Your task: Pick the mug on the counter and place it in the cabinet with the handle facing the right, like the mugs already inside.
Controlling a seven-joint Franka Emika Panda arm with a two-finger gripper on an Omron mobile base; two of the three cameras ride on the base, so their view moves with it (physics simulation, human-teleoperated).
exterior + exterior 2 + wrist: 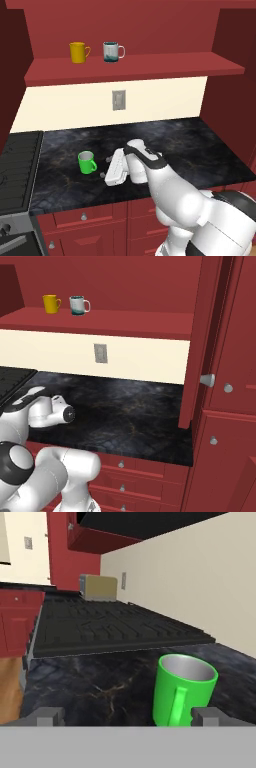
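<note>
Standing upright on the black marble bench [200, 150], the green mug [87, 162] sits toward the bench's left end, near the dark stovetop [17, 165]. Its mouth faces up, showing the pale grey inside. In the hand view its loop handle [178, 704] points almost straight at the camera, so the handle faces the approaching claw [127, 716] rather than lying off to one side.

That claw is held low over the bench, just beside the mug on its right, with the hand turned level so it looks along the slab at the mug's wall. Its two dark fingertips [50, 714] stand wide apart at the bottom of the hand view, spread and holding nothing. The mug lies toward the right one instead of centred between them. By my reading, this is the lining-up step before a side-on grasp; the claw likely needs to shift across so the mug sits midway, and the handle in the way may foul a finger.

Above, the dark red cabinet [150, 67] stands open. On its shelf board a yellow mug [78, 52] and a white-and-teal mug [112, 51] rest side by side, both handles to the right, the pattern the green one must match. Bare shelf runs to their right.
</note>
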